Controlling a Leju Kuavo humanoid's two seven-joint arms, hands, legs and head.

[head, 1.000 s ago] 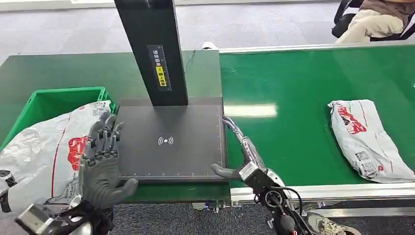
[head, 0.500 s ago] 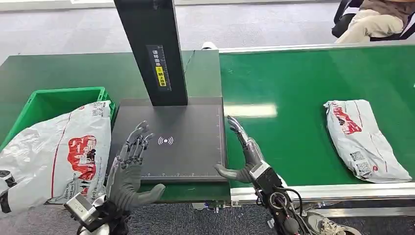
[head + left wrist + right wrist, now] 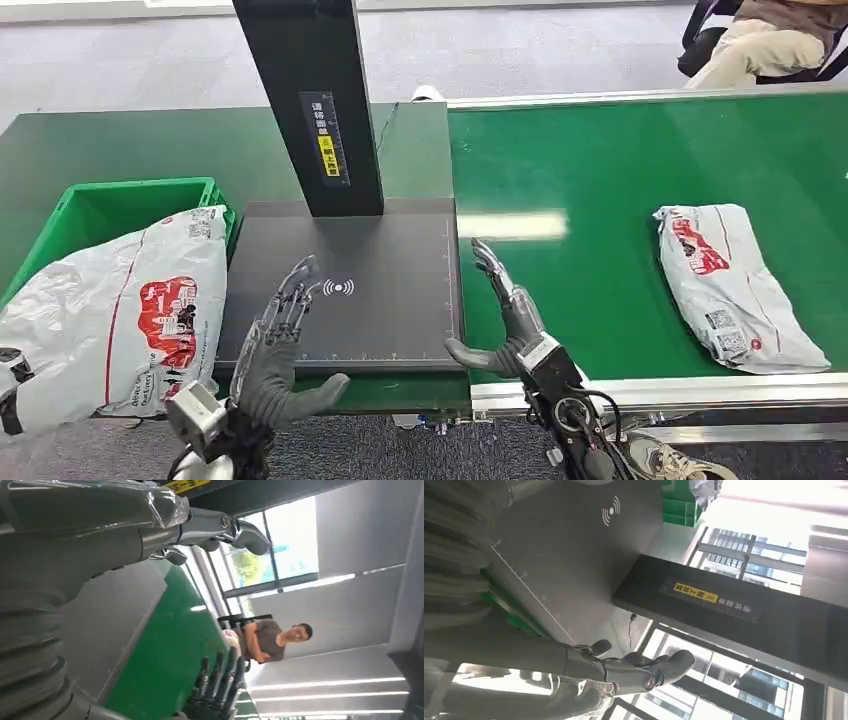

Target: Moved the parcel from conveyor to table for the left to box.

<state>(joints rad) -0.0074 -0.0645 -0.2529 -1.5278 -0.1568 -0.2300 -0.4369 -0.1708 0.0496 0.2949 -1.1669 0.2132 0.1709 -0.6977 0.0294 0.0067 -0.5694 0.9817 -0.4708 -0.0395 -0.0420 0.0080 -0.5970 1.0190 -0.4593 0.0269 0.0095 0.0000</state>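
Two hands read empty, fingers apart: left hand (image 3: 272,362) over the scanner pad's (image 3: 390,260) near-left corner, right hand (image 3: 508,318) beside its right edge. We log the parcel (image 3: 735,286) on the conveyor (image 3: 600,180), far right.

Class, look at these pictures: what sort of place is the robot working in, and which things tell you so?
Probably a parcel-sorting station in an office-like test hall: a green conveyor belt carries a white mailer parcel, a dark scanning pad sits beside it, and a green crate holds another mailer parcel.
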